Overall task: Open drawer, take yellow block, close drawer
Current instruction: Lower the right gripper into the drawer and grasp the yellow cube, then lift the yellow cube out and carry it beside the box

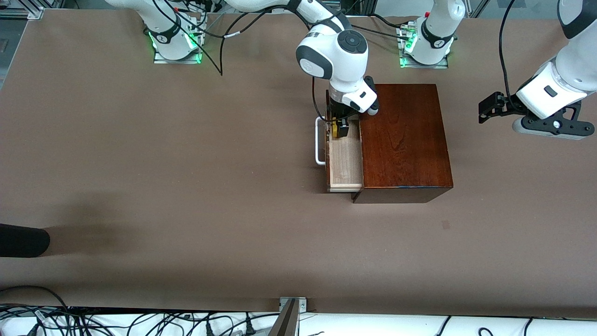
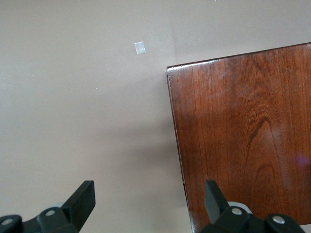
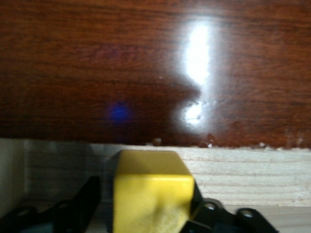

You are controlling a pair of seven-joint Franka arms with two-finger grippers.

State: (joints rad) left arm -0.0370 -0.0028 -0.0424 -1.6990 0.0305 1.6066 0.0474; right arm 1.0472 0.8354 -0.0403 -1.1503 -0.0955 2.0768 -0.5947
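The drawer [image 1: 346, 163] is pulled out of the mahogany box [image 1: 403, 140], its white handle [image 1: 320, 142] toward the right arm's end of the table. The yellow block [image 1: 333, 131] sits in the drawer at the end farther from the front camera. My right gripper [image 1: 339, 128] is down in the drawer, open, with its fingers on either side of the block [image 3: 150, 194]. One finger [image 3: 90, 196] stands slightly apart from the block and the other touches it. My left gripper [image 1: 486, 108] waits, open and empty, above the table beside the box [image 2: 243, 136].
A dark object [image 1: 21, 240] lies at the table's edge at the right arm's end. A small square mark [image 1: 446, 225] is on the table nearer the front camera than the box. Cables run by the right arm's base [image 1: 175, 39].
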